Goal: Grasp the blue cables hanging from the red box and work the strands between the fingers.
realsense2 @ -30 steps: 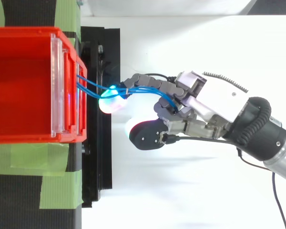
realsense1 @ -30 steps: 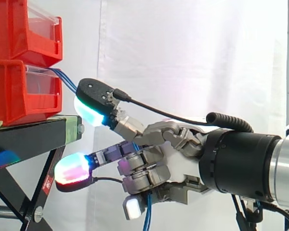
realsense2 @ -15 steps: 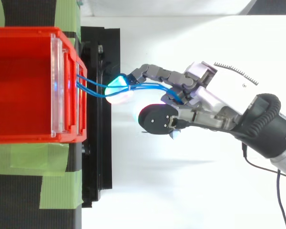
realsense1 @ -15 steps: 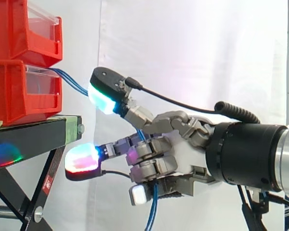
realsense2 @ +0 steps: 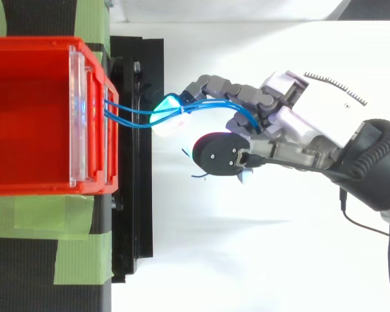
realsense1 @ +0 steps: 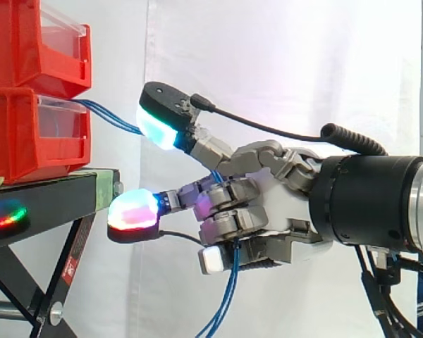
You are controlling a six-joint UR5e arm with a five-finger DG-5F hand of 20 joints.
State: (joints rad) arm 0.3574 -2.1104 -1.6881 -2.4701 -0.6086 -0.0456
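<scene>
Cables (realsense2: pixel 133 116) gripped in the hand (realsense1: pixel 271 211) — fingers (realsense1: pixel 229 224) curled round the blue strands. Strung from the lower box (realsense1: pixel 28 134), at 9 o'clock of the hand, across to the fingers — then dangling below toward 6 o'clock.

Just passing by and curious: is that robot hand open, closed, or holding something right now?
Hand: shut on the blue cables, strands running between its curled fingers.
</scene>
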